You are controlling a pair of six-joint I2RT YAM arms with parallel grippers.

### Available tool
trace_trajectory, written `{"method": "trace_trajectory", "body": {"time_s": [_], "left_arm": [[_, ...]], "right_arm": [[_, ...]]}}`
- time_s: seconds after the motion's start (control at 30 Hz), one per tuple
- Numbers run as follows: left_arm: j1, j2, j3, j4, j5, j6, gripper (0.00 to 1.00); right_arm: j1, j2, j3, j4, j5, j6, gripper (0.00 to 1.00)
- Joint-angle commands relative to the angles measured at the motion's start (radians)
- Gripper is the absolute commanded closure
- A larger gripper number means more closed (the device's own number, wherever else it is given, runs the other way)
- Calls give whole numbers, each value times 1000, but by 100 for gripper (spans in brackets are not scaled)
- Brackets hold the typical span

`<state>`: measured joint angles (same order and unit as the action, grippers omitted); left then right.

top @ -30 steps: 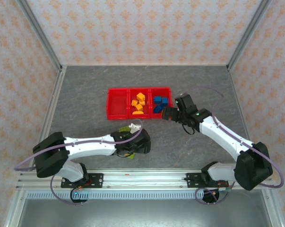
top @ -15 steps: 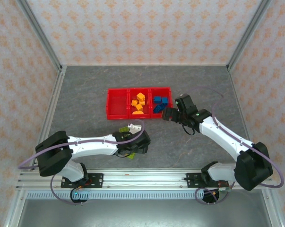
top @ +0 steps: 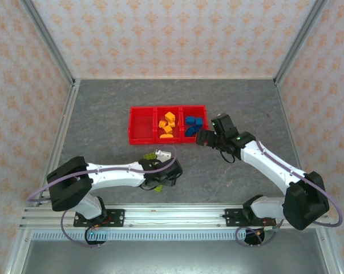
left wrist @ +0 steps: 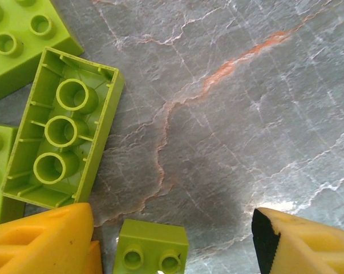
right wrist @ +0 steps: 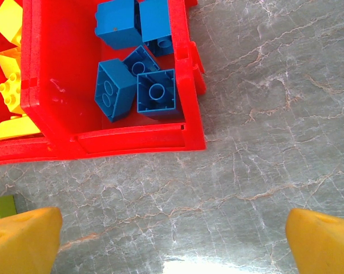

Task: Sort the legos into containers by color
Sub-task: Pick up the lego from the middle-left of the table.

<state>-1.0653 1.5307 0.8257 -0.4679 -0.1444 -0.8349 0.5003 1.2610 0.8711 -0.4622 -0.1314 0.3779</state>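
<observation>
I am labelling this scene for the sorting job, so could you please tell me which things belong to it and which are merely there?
Part of the job:
lime green bricks, loose on the table
orange bricks, middle compartment
blue bricks, right compartment
red tray

Merely there:
grey table
metal rail
patterned walls

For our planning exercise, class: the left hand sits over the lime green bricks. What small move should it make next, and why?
Probably lower the left hand and shut it on the small lime brick: its fingers stand open either side of it, and no green lies in the tray yet.
</observation>
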Motion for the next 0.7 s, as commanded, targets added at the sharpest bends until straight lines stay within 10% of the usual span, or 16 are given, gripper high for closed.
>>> {"method": "trace_trajectory", "body": {"time_s": [0.0,0.67], "left_arm": [[-3,34,34,-145,-44,42,28],[-87,196,208,-293,-88,172,38]], "right_arm": [[-5,-9,-15,-1,38,1,0],[-4,0,-20,-4,54,-6,0]]}}
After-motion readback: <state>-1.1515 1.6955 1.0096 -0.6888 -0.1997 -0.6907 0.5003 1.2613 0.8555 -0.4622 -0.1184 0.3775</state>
